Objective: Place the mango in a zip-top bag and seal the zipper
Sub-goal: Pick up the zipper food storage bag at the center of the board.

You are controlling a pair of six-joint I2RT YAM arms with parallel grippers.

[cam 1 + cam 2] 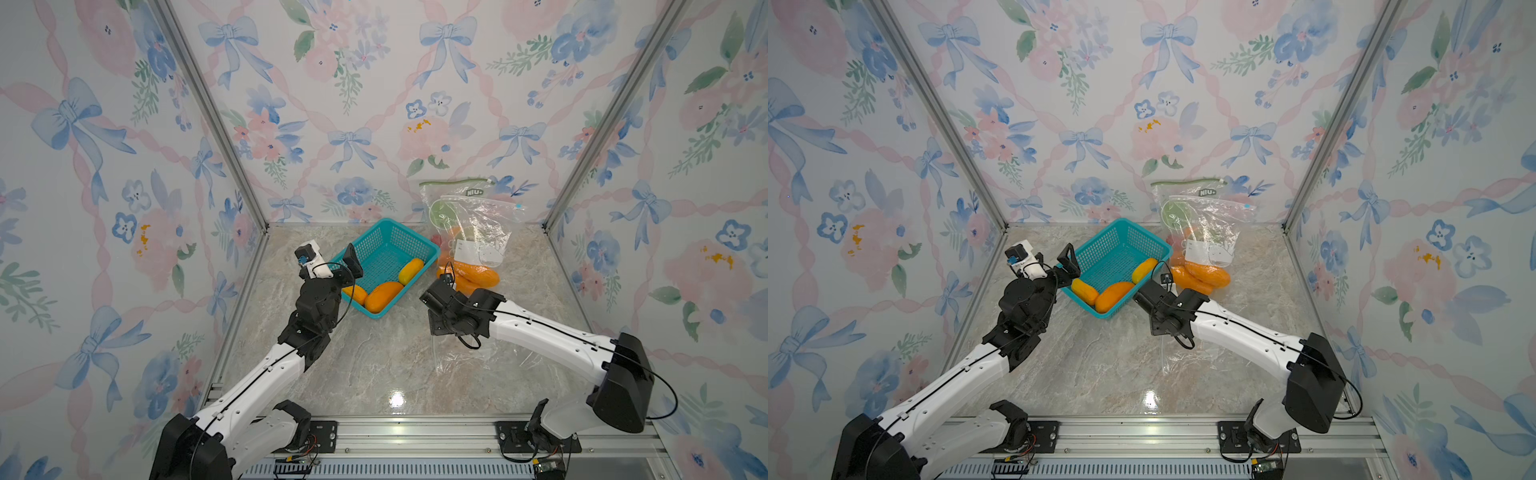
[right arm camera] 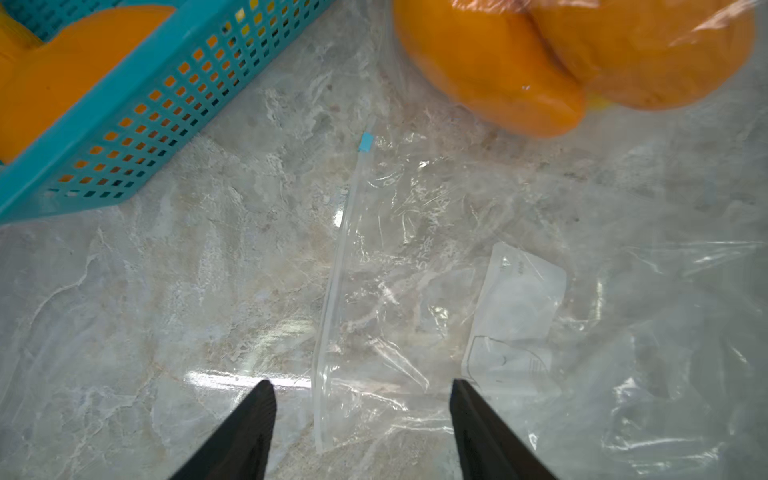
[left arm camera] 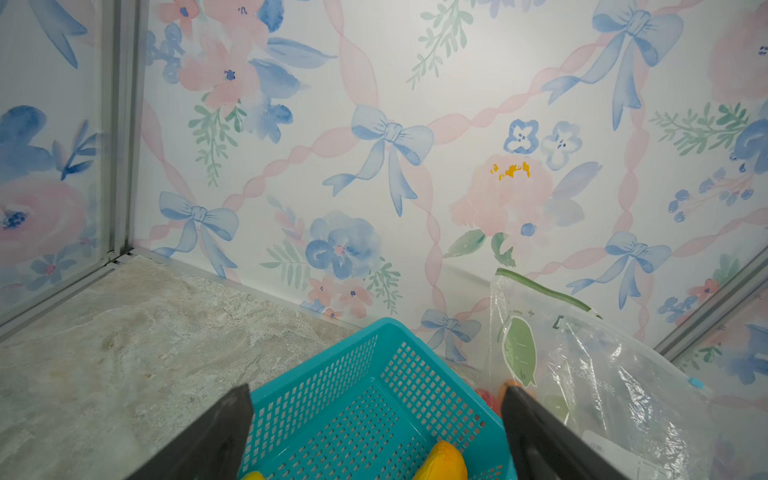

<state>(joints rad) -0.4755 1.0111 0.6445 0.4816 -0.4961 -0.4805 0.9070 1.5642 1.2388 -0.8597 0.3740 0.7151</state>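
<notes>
Right, the tabletop is a glossy grey marble-look surface, boxed in by aluminium posts and floral wallpaper with blue bows. A teal basket sits toward the back and holds three mangoes. Just beside it, filled bags lean against the back wall. An empty zip-top bag lies flat on the tabletop under my right arm. My left arm reaches forward with its wrist raised, and the left gripper is spread wide over the basket's left corner, gripping nothing. My right arm stretches in low, and the right gripper points down, its jaws apart either side of the empty bag's zipper edge, with nothing held.
</notes>
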